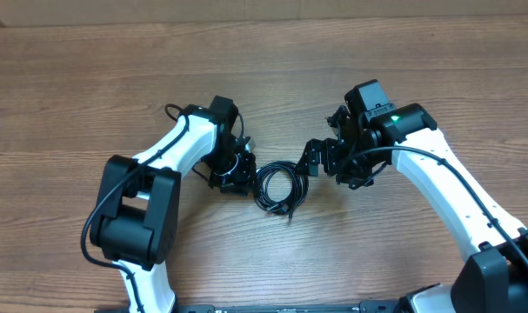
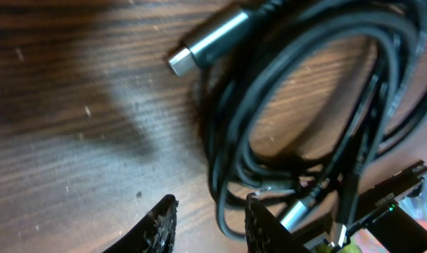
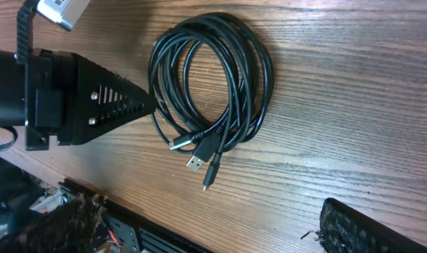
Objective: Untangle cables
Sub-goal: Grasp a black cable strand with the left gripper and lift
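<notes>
A: Sides in order, then. What do we see at our left gripper (image 1: 236, 174)?

B: It sits low at the left edge of the cables (image 1: 277, 185). In its own view the fingers (image 2: 160, 225) stand apart with a narrow gap. One loop lies in that gap, not pinched as far as we can see. We judge it is placed there to catch a single strand.

A: And the middle?

B: The cables lie flat on the table (image 1: 72, 78), wound in one round bundle between both arms. Three of their plugs (image 3: 194, 163) poke out together at one side, free of the loops.

A: Then our right gripper (image 1: 326, 165)?

B: Spread wide, holding nothing, just beside the bundle's right edge. We think it hangs there so it can take the opposite side, letting us pull the loops apart.
</notes>
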`<state>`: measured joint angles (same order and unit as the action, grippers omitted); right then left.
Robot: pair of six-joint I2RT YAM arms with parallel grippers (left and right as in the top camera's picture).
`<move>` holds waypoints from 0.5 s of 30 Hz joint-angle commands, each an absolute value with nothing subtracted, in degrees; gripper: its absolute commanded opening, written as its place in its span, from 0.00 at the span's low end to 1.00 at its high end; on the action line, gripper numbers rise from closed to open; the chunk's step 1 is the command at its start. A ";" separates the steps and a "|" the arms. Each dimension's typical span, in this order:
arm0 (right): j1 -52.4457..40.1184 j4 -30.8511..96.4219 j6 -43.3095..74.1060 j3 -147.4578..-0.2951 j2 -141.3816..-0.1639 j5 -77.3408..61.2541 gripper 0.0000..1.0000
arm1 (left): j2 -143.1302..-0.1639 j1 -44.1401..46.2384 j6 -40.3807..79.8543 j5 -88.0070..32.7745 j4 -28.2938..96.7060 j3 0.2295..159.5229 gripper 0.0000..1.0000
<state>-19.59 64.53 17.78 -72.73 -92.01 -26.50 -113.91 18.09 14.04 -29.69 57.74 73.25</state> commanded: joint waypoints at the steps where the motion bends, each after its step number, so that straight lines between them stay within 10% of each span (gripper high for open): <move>1: -19.92 64.23 18.46 -72.69 -92.64 -25.52 1.00 | -115.85 18.48 15.18 -29.45 57.65 74.08 0.31; 4: -19.92 64.12 18.46 -72.69 -92.66 -25.52 1.00 | -116.51 18.68 15.49 -29.87 57.58 74.06 0.11; 15: -19.92 64.18 18.46 -72.69 -92.66 -25.52 1.00 | -116.44 18.33 10.61 -40.56 60.36 76.16 0.04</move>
<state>-19.59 64.27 18.06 -72.73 -92.38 -25.93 -115.57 18.55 14.76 -32.25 58.98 73.47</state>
